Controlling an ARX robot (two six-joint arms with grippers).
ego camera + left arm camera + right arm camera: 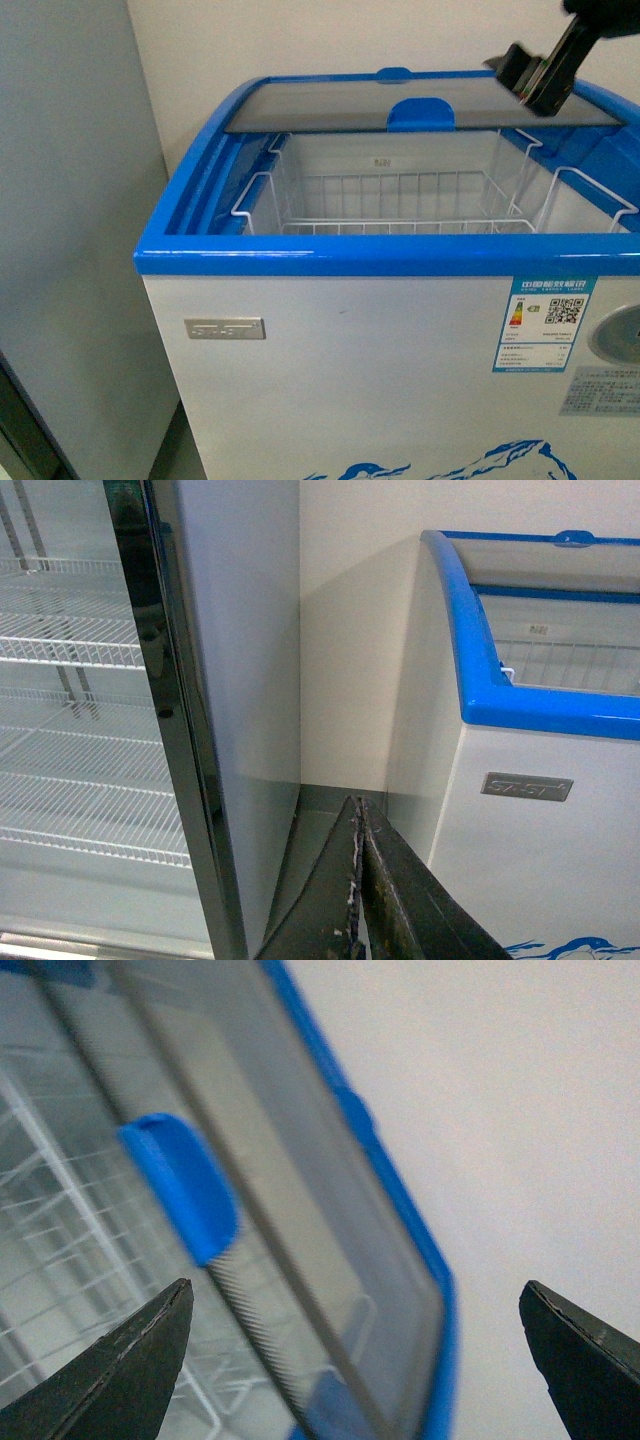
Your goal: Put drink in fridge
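Fridge stands w/ wall behind, tall fridge to its left. Lid slid to back; baskets inside, below it. Right claw above lid's right end.

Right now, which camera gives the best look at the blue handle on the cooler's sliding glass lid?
The front view: the blue handle sits sharp and whole on the slid-back glass lid. The right wrist view shows it close but blurred. The left wrist view does not show it clearly.

White fridge with blue rim, blue mountain artwork, white wire baskets.
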